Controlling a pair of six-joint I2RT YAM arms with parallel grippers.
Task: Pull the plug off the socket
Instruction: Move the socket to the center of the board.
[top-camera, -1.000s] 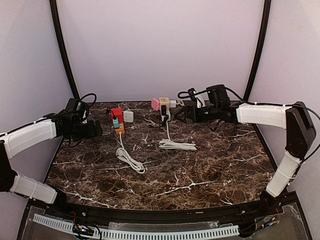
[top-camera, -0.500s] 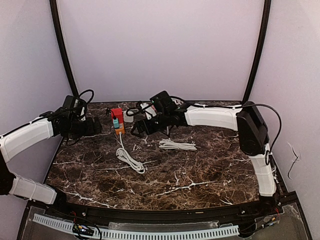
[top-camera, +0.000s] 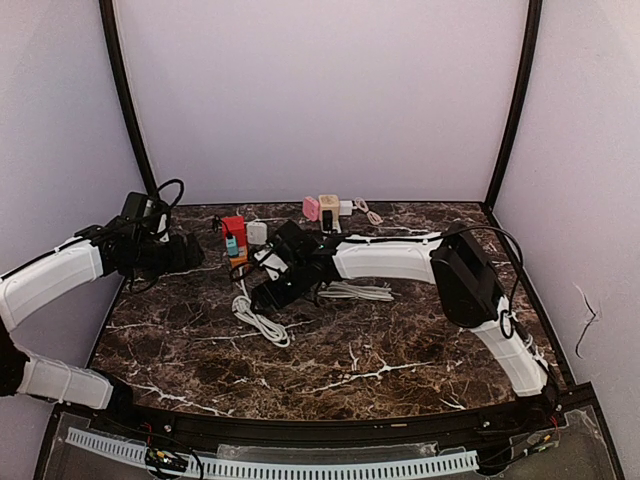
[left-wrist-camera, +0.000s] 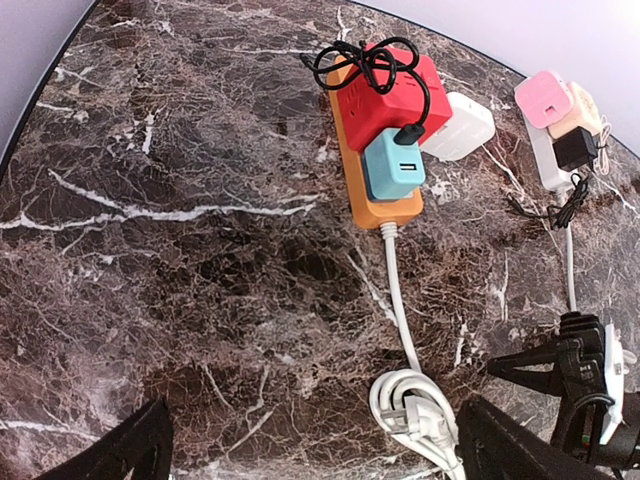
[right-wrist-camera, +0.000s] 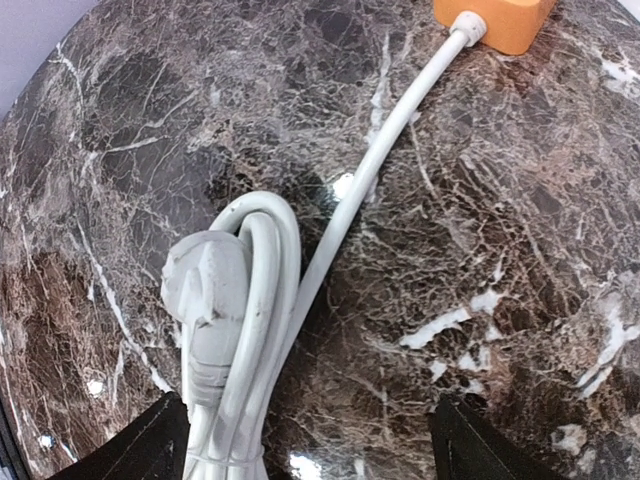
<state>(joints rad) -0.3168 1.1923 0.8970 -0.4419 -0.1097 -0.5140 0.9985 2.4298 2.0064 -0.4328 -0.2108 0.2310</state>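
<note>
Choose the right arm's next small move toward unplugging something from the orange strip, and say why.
Probably lower the right gripper a little and close it on the white cord of the orange strip: its open jaws hang over the cord's coil, holding nothing, while the teal plug and red plug sit seated farther ahead.

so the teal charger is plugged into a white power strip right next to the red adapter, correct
Not quite. The teal charger sits in an orange power strip, not a white one, right next to the red adapter. The left wrist view shows it.
</note>
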